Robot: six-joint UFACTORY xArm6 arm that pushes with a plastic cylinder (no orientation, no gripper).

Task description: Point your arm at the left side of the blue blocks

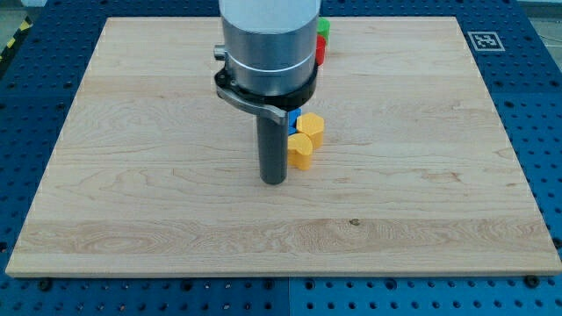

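Note:
My tip (274, 180) rests on the wooden board (132, 175) near its middle. Two yellow blocks sit just to its right: one (300, 151) almost touching the rod, the other (311, 125) behind it toward the view's top. A blue block (293, 120) shows only as a small sliver between the rod and the far yellow block; the arm hides most of it. My tip is below and slightly left of that blue sliver. A red block (320, 48) and a green block (323, 26) peek out at the view's top, right of the arm body.
The arm's wide grey body (268, 44) covers the board's top middle and may hide more blocks. A fiducial marker (482, 40) sits at the board's top right corner. A blue perforated table (544, 132) surrounds the board.

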